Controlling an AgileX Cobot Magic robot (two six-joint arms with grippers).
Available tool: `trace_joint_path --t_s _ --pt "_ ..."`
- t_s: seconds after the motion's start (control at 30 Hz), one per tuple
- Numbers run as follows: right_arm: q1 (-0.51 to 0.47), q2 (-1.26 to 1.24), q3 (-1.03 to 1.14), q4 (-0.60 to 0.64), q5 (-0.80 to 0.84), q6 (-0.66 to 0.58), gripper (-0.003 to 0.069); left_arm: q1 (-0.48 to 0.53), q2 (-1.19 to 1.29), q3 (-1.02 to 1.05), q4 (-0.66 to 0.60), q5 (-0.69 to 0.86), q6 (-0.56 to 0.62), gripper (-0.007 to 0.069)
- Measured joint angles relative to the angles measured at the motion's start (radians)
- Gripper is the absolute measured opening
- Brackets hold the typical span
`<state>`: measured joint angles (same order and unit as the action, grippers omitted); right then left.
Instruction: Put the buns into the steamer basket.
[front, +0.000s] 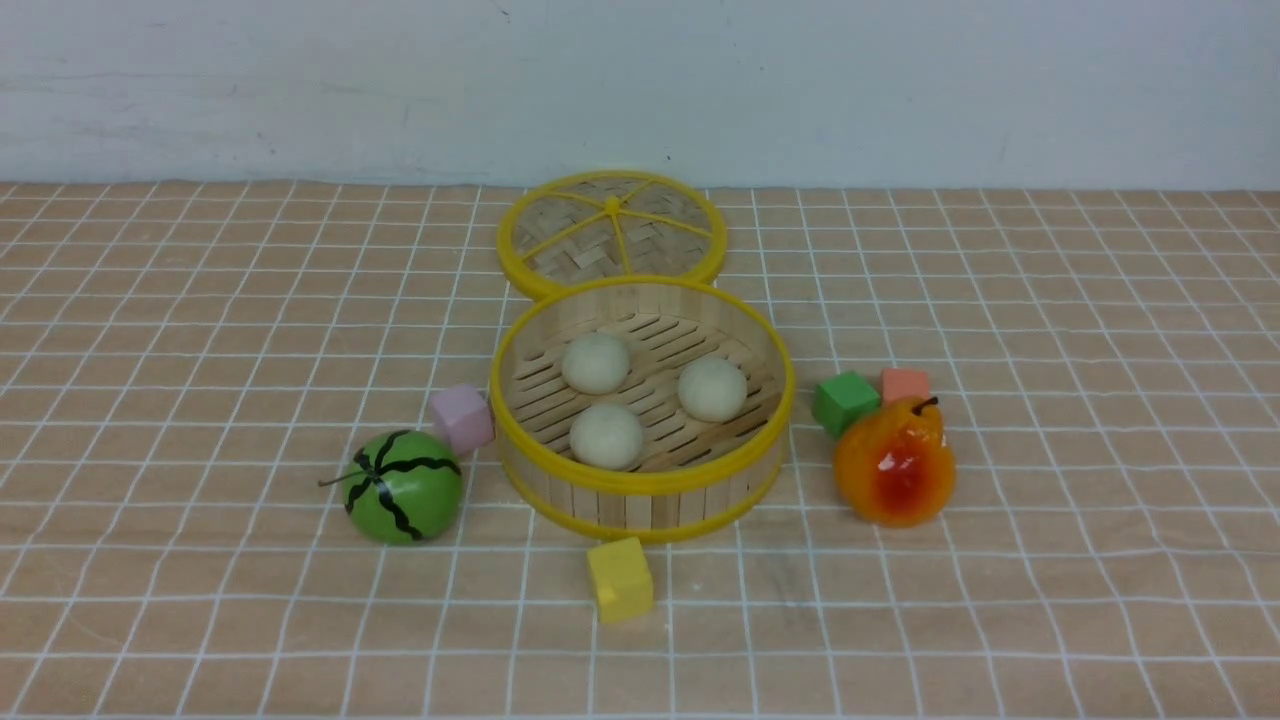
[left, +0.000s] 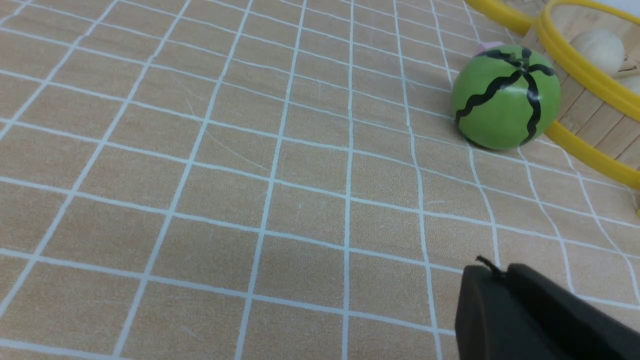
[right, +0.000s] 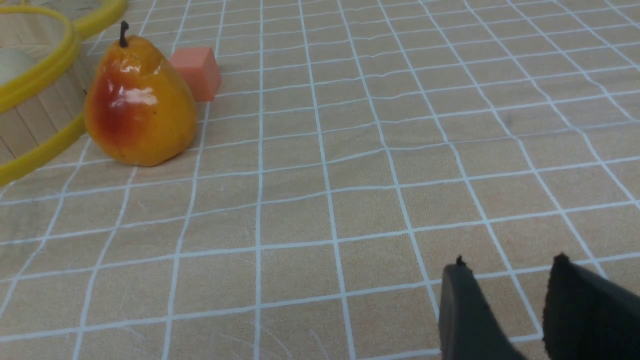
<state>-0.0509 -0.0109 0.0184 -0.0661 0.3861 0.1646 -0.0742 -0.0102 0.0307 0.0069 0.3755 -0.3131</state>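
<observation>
A: We see the checked tablecloth (front: 200, 300) first, then the steamer basket (front: 640, 487) at its middle, with its woven lid (front: 612, 232) lying flat just behind, touching the far rim.

B: And we count all three buns (front: 596, 362) inside the basket, resting on the slatted floor, apart from one another.

A: Next in size we have the pear (front: 895, 462) near the basket's right side and the watermelon toy (front: 403, 487) near its left.

B: Then the cubes: yellow cube (front: 620, 579) in front, pink cube (front: 463, 418) beside the left wall, green cube (front: 845, 402) and orange cube (front: 905, 384) behind the pear.

A: The left gripper (left: 502, 272) has its jaws nearly together, holding nothing.

B: The right gripper (right: 510, 270) shows a narrow gap, empty, over bare cloth.
</observation>
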Motion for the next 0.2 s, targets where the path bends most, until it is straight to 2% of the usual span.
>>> trace_joint_path --t_s 0.2 --pt "0.0 0.0 0.0 0.0 0.0 0.0 0.0241 0.0 0.0 0.0 0.0 0.0 0.0 0.004"
